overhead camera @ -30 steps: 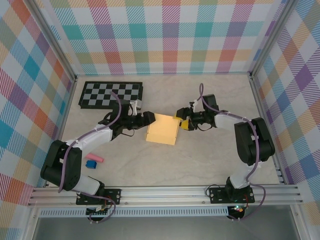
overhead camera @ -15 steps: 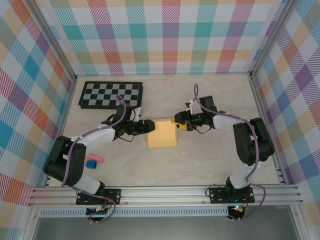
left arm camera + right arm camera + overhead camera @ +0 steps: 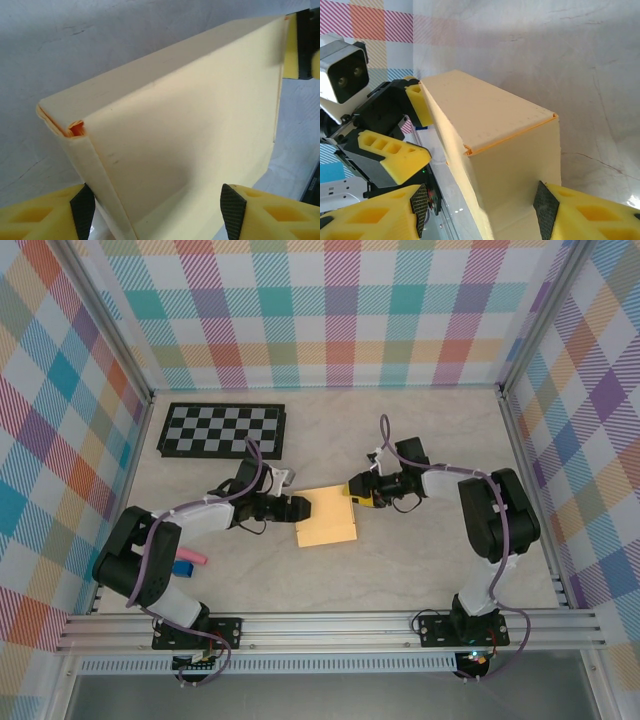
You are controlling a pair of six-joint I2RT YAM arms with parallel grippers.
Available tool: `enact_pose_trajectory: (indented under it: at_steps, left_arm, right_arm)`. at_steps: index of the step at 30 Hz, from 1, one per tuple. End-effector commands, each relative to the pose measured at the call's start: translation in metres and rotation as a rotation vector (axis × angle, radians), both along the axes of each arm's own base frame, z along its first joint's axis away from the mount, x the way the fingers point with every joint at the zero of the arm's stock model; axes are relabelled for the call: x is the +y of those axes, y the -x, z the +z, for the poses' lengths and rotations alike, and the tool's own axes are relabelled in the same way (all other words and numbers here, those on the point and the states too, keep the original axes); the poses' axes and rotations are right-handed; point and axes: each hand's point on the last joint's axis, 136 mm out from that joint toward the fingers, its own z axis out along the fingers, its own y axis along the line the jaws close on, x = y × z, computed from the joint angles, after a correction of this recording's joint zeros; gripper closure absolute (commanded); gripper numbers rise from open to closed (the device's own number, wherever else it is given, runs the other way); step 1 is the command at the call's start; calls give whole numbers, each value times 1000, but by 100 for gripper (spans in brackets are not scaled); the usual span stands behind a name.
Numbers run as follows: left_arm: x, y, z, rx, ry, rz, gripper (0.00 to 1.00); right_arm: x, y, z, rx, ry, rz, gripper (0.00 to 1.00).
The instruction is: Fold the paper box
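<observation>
left tool point(image 3: 299, 508), right tool point(image 3: 351, 490) flank paper box point(image 3: 328, 521); checkerboard point(image 3: 222, 430) lies well apart.

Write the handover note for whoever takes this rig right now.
Grippers: the left gripper is open, its jaws straddling the left end of the paper box, not clamped. The right gripper is open, straddling the right end.
Position: the paper box lies flat mid-table, between both.
Done: folded into a closed rectangular box.
To do: one left-end corner gapes slightly; probably press it shut, then back off.
</observation>
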Motion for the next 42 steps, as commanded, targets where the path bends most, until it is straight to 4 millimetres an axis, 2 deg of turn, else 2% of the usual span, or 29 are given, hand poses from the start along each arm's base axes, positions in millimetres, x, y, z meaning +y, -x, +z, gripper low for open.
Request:
enact_pose_trajectory:
  at_steps: [1,7,10,13,19,25,28,33,38,42]
  left_arm:
    - [-42,8,34,-96,156,-184,33]
    - [-43,6,32,-96,168,-170,34]
    - [-42,3,32,-83,162,-150,34]
    - [-42,4,32,-74,169,-139,34]
    - [-47,5,21,-46,181,-128,34]
    - [-50,3,21,-35,197,-106,35]
    - [-52,0,33,-27,225,-78,35]
    - [-46,-7,64,-52,248,14,33]
    - [-47,-8,93,-77,275,30,32]
    - [-50,-9,104,-71,268,31,31]
  right_arm:
    - [20,15,20,-22,-104,118,39]
    - [17,18,14,-50,-85,122,37]
    - [-2,5,-8,-94,132,10,36]
    - [-16,-1,-17,-101,257,-58,33]
    - [-9,8,-33,-19,296,-73,30]
    - [-15,12,-38,43,329,-111,27]
    - [-9,16,-39,72,288,-87,28]
    - [0,15,-37,105,199,-68,29]
    - [6,13,-36,115,123,-41,30]
    - [10,10,-33,146,47,-36,28]
